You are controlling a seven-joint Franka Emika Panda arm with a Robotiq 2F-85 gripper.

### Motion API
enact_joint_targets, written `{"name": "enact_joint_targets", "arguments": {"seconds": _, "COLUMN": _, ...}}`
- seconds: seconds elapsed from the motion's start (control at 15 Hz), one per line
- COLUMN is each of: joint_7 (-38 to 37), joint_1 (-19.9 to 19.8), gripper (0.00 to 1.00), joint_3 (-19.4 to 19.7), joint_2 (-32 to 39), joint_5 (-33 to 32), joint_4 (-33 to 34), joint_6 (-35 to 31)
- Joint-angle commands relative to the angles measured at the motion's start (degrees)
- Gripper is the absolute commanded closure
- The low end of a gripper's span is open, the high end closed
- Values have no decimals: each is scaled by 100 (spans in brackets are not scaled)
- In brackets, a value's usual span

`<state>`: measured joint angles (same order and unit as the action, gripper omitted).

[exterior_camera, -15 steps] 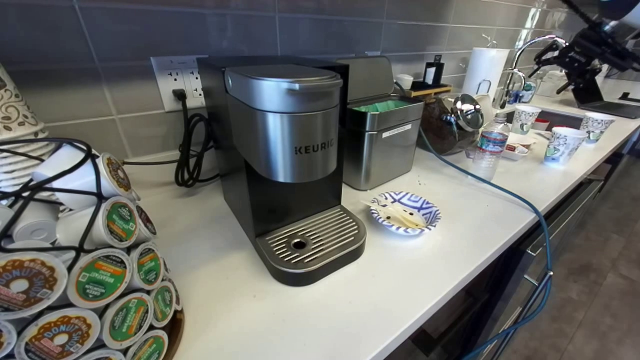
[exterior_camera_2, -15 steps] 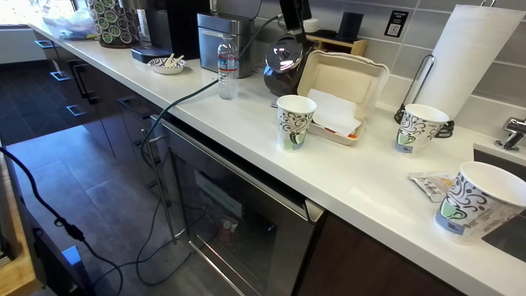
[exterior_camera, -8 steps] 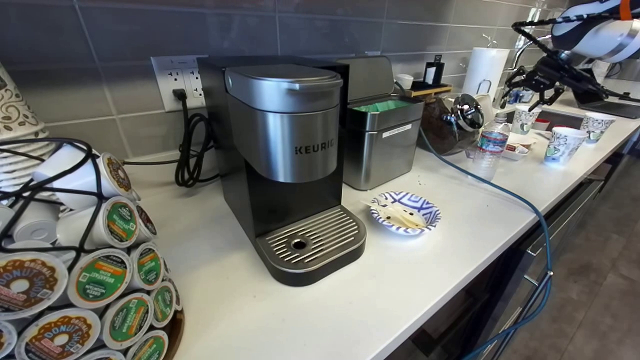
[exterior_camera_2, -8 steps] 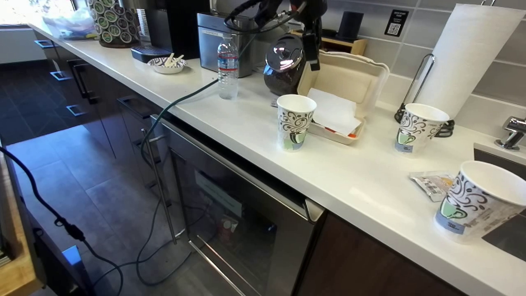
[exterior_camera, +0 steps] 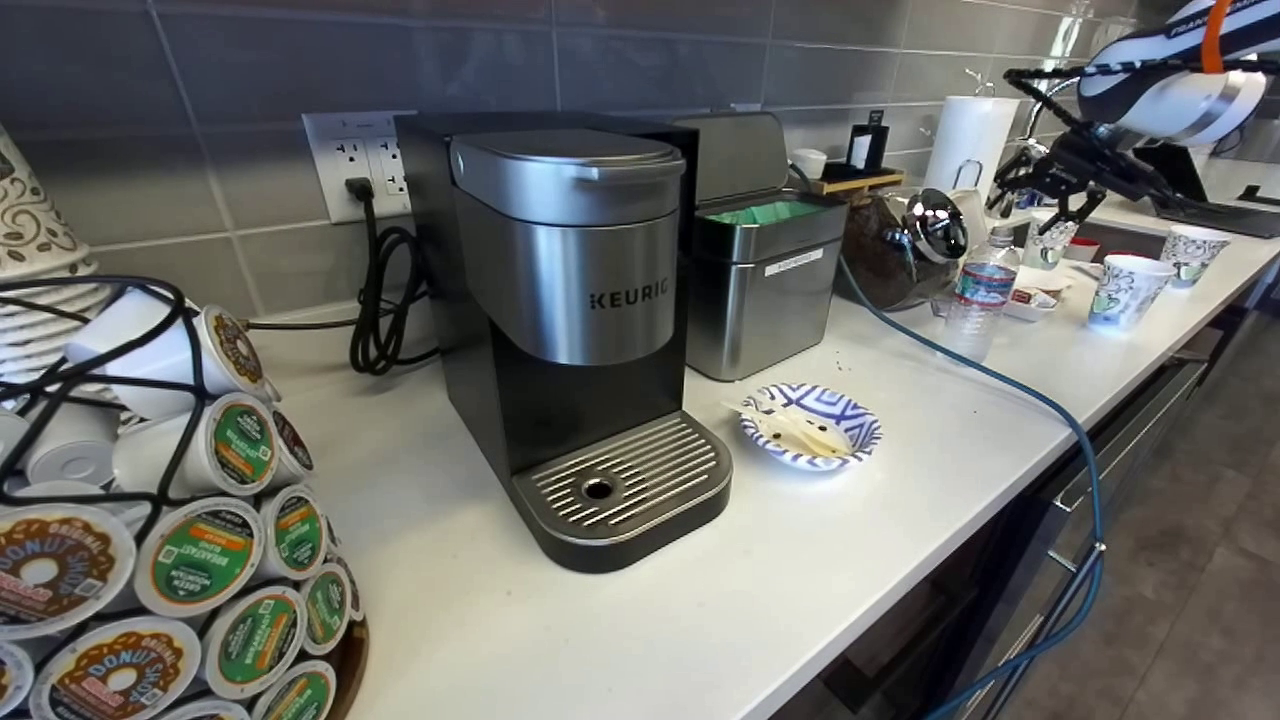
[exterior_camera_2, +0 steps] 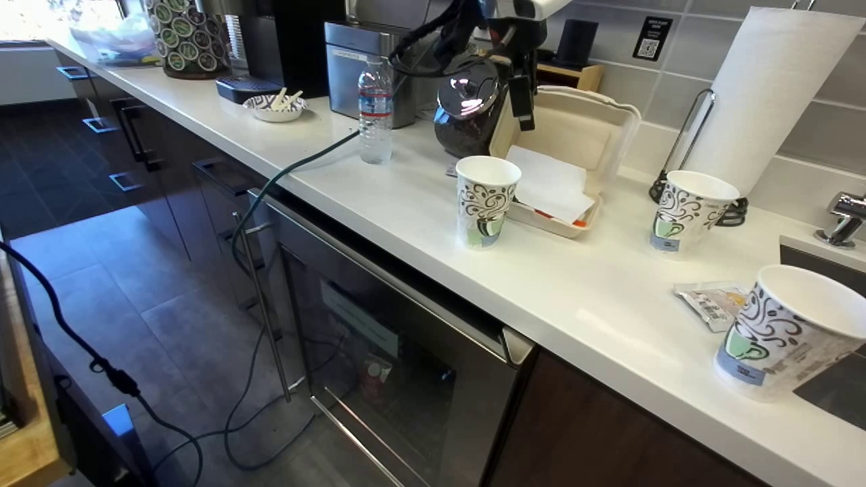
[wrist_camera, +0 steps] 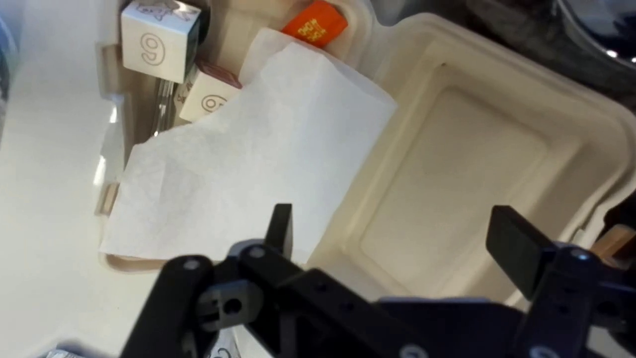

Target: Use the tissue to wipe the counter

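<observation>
Gripper [wrist_camera: 391,220] is hovering spread wide, pinching nothing, its gap facing the takeout box's lid [wrist_camera: 457,174]. Tissue [wrist_camera: 248,154] is lying up-left in wrist view, inside the base [wrist_camera: 243,20], slanting, so imo we're needing a shift that way.

Over part of the box [wrist_camera: 462,184], moulded from matt fibre, the tissue [wrist_camera: 248,149] is seen as thin, creased paper. Under the box, the table [exterior_camera_2: 582,287] is finished smooth and faintly glossy; near the box, smooth paper is shown by a cup [exterior_camera_2: 486,203].
</observation>
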<state>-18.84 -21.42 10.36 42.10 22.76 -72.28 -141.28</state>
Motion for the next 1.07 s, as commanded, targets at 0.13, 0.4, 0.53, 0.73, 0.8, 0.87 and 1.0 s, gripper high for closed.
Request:
{"name": "enact_joint_targets", "arguments": {"seconds": 0.13, "joint_7": -447, "joint_1": -11, "gripper": 0, "joint_3": -51, "joint_2": 1076, "joint_5": -128, "joint_4": 964, "joint_6": -453}}
{"name": "enact_joint_targets", "arguments": {"seconds": 0.4, "joint_7": -832, "joint_1": 19, "gripper": 0, "joint_3": 81, "joint_2": 1440, "joint_5": -307, "joint_4": 1383, "joint_6": -195}}
{"name": "enact_joint_targets", "arguments": {"seconds": 0.53, "joint_7": -919, "joint_1": 12, "gripper": 7, "joint_3": 92, "joint_2": 1558, "joint_5": -396, "joint_4": 1557, "joint_6": -101}}
{"name": "enact_joint_targets", "arguments": {"seconds": 0.73, "joint_7": -1026, "joint_1": 4, "gripper": 32, "joint_3": 118, "joint_2": 1691, "joint_5": -534, "joint_4": 1772, "joint_6": 59}}
{"name": "enact_joint_targets", "arguments": {"seconds": 0.8, "joint_7": -1053, "joint_1": -4, "gripper": 39, "joint_3": 120, "joint_2": 1715, "joint_5": -570, "joint_4": 1824, "joint_6": 120}}
{"name": "enact_joint_targets", "arguments": {"seconds": 0.87, "joint_7": -1082, "joint_1": -12, "gripper": 46, "joint_3": 122, "joint_2": 1737, "joint_5": -597, "joint_4": 1865, "joint_6": 179}}
{"name": "enact_joint_targets", "arguments": {"seconds": 1.0, "joint_7": -1129, "joint_1": -36, "gripper": 63, "joint_3": 113, "joint_2": 1781, "joint_5": -631, "joint_4": 1955, "joint_6": 335}}
